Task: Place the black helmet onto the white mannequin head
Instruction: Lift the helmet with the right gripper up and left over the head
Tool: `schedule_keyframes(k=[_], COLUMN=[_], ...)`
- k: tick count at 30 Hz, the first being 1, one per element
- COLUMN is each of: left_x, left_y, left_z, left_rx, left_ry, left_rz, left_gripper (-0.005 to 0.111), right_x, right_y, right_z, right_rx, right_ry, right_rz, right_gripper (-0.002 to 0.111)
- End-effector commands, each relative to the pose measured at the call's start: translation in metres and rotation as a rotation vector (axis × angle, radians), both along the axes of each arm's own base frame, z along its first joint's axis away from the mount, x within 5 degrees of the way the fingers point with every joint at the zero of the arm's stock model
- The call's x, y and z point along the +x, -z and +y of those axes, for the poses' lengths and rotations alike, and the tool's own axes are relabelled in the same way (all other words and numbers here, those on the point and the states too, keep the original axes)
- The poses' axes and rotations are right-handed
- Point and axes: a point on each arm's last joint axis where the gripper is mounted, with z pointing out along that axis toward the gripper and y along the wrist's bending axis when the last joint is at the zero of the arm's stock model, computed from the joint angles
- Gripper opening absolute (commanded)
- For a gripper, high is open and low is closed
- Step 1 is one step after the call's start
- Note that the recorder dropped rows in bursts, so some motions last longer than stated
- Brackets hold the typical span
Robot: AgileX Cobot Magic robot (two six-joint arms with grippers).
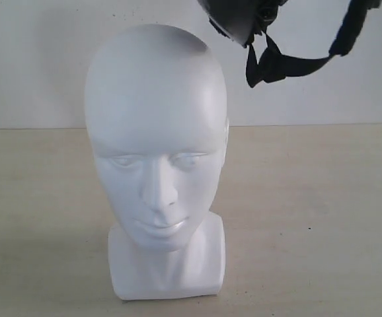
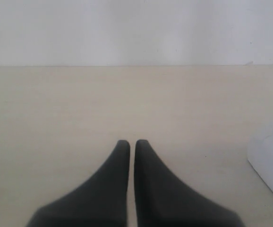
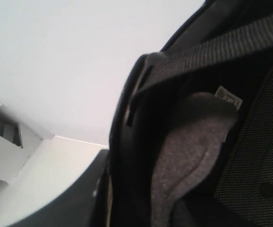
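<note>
On a pale wooden table (image 1: 323, 218), the white mannequin head (image 1: 154, 132) stands upright and bare, facing the exterior camera. High at the right of that view, clear of the crown, the black helmet (image 1: 234, 20) hangs in the air with its chin straps (image 1: 283, 66) dangling, apparently clamped in the right gripper (image 3: 98, 194), whose camera is filled by padded lining. Lifting looks done; centring and lowering are left, and the left gripper (image 2: 132, 144), nearly closed and empty, sits low beside the head's base.

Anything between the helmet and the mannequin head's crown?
Nothing. In the exterior view only bare wall shows between the black helmet and the white mannequin head; the chin strap hangs off to the side.
</note>
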Motion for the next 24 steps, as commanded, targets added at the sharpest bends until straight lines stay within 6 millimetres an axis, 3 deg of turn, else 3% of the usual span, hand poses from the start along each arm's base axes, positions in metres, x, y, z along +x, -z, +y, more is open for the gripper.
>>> schedule_keyframes(k=[1,7,17,24], left_x=[0.0,0.0,0.0,0.0], left_y=[0.001,0.001,0.001,0.001], left_z=[0.0,0.0,0.0,0.0], left_rx=[-0.004,-0.004,-0.004,-0.004], left_ry=[-0.002,-0.002,-0.002,-0.002], left_rz=[-0.001,-0.001,-0.001,-0.001], left_gripper=[0.004,0.004,0.004,0.004], right_x=[0.002,0.023,0.068,0.078], right_y=[-0.028,-0.039,-0.033,-0.03], right_z=[-0.001,0.01,0.027,0.061], right_rx=[0.064,-0.028,-0.098,-0.092], right_ry=[-0.001,0.044,0.06,0.095], right_rz=[-0.159,-0.208,-0.217,-0.164], right_gripper=[0.0,0.0,0.0,0.0])
